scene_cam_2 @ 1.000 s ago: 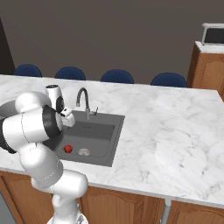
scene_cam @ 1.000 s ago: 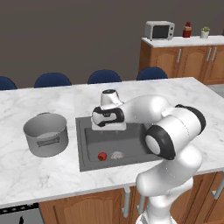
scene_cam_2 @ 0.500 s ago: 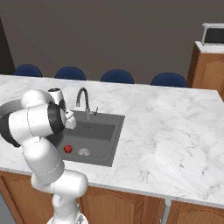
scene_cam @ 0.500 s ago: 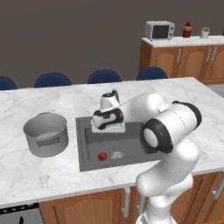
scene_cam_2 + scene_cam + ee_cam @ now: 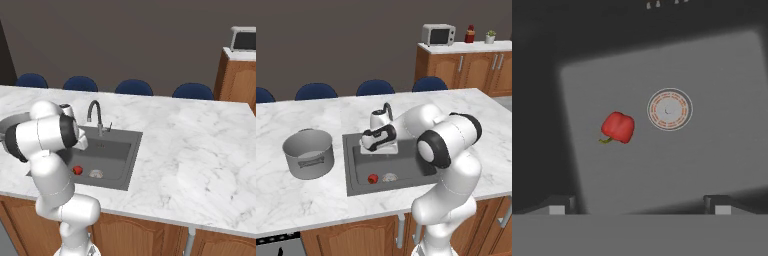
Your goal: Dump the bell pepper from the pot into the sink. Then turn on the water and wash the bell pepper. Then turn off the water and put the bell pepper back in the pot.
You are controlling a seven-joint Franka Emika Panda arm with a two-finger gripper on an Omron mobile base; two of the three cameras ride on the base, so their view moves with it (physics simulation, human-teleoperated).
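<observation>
The red bell pepper (image 5: pixel 618 127) lies on the floor of the dark sink (image 5: pixel 707 160), just left of the pale round drain (image 5: pixel 669 109). From the left base view the bell pepper (image 5: pixel 372 178) sits near the front of the sink (image 5: pixel 362 162). My gripper (image 5: pixel 638 205) hangs above the basin, open and holding nothing, with the pepper ahead of it and to the left. The hand (image 5: pixel 376 140) hovers over the back of the sink. The grey pot (image 5: pixel 307 152) stands upright on the counter left of the sink. The faucet (image 5: pixel 95 112) rises behind the basin, with no water running.
White marble counter (image 5: pixel 316 200) surrounds the sink. Blue chair backs (image 5: pixel 375 87) line the far side. A microwave (image 5: pixel 438 35) sits on wooden cabinets at the back right. My own arm (image 5: pixel 448 145) covers the sink's right part.
The hand has sunk a little and drifted left over the sink. The bell pepper and pot have stayed put.
</observation>
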